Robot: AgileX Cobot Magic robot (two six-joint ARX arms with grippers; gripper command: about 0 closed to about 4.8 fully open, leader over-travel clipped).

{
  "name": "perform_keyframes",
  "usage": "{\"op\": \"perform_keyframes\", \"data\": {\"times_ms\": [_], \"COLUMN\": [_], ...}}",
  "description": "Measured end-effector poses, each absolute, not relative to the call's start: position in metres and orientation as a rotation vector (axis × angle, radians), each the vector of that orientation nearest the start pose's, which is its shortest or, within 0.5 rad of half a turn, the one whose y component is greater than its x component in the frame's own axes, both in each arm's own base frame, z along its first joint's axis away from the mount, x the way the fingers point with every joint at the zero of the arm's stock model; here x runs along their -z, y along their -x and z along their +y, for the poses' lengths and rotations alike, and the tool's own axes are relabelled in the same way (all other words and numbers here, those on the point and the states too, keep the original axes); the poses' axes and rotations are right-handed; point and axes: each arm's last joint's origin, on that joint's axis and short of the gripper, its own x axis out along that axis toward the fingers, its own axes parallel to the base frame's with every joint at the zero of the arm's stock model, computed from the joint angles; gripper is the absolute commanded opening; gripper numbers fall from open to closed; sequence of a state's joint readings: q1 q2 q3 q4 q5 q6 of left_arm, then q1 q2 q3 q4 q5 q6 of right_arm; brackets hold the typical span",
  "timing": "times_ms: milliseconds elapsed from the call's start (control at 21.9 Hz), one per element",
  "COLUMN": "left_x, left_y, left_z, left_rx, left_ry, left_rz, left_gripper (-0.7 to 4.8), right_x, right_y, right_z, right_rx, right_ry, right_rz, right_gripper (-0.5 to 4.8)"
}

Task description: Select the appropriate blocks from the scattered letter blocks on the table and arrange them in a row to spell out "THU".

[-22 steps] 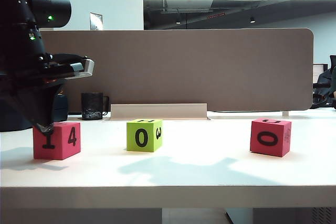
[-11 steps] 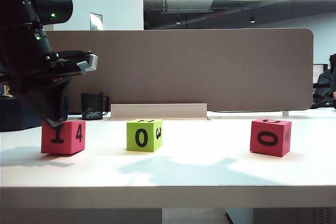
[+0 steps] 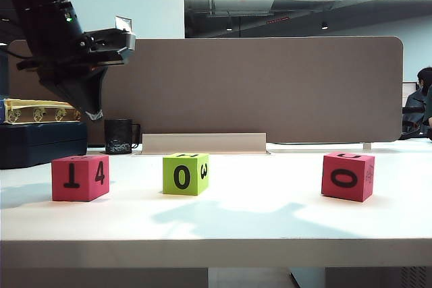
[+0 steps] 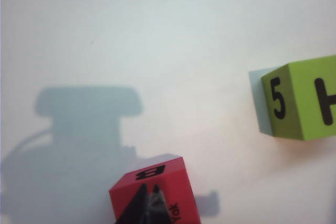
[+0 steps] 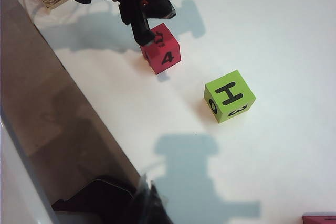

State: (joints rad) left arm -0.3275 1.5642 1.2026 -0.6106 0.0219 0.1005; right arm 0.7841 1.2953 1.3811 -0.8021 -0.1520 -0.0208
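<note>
Since a second ago, the left end effector [image 3: 94, 114] has lifted off the left red block [image 3: 79, 177] and hangs above it, fingers pressed together and empty. That block has slid slightly toward the lime-green block [image 3: 185, 173], which shows H on top in the right wrist view. This likely closes the gap for the row. The right end effector [image 5: 149, 203] hovers over the white surface [image 3: 256, 217], pressed together, holding nothing. Three blocks stand in a line: two red, one green. The other red block [image 3: 347, 176] sits well apart at the right.
</note>
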Motion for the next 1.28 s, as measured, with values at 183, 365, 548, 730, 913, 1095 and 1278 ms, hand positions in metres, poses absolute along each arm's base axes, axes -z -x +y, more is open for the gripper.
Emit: {"op": "perform_keyframes", "data": {"times_ms": [183,365,548,730,913,1095,1278], "left_x": [-0.252,-0.250,-0.247,-0.232,-0.226,-0.217,-0.207], "left_y": [-0.296,-0.291,-0.292,-0.298,-0.300,-0.303,-0.308], "left_z": [-0.101,-0.099,-0.100,-0.102,-0.102,-0.104,-0.105], "left_rx": [0.368,0.353,0.339,0.324,0.321,0.312,0.306], "left_ry": [-0.254,-0.242,-0.221,-0.212,-0.213,-0.207,-0.197], "left_rz": [1.070,1.137,1.146,1.199,1.226,1.256,1.271], "left_gripper": [0.64,2.47,3.20,3.58,4.15,4.13,4.04], "right_x": [-0.374,-0.373,-0.373,-0.373,-0.373,-0.373,-0.373], "right_y": [-0.180,-0.180,-0.180,-0.180,-0.180,-0.180,-0.180], "right_z": [0.186,0.185,0.186,0.186,0.185,0.185,0.186], "right_rx": [-0.900,-0.900,-0.899,-0.899,-0.899,-0.899,-0.900], "right_ry": [0.255,0.257,0.257,0.258,0.259,0.260,0.260], "right_rz": [0.713,0.721,0.721,0.721,0.721,0.720,0.720], "right_gripper": [-0.05,-0.05,-0.05,-0.05,-0.05,-0.05,-0.05]}}
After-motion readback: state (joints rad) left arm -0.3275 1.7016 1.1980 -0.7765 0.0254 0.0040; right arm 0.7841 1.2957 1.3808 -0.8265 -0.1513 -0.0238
